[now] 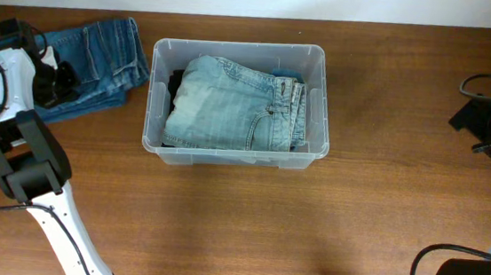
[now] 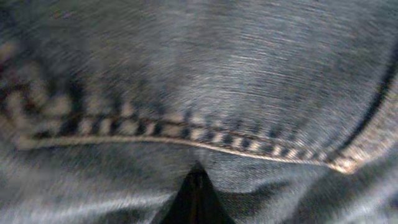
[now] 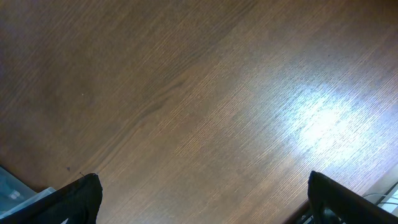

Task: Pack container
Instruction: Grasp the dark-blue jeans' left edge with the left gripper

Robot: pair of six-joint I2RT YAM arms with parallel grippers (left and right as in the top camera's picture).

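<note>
Currently container (image 1: 235, 157) is sitting just right of left end effector (image 1: 58, 82), which is nosing into jeans (image 1: 106, 50), grip shut; right end effector (image 3: 202, 186) is gaping empty, well apart.

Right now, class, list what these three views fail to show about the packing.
1. What lies under the light jeans in the container: overhead, they cover all but a dark edge.
2. Whether the left gripper holds cloth: overhead, too small; left wrist, blurred darker jeans fill the frame.
3. The right gripper: right wrist, fingers cut off by the bottom edge.
</note>
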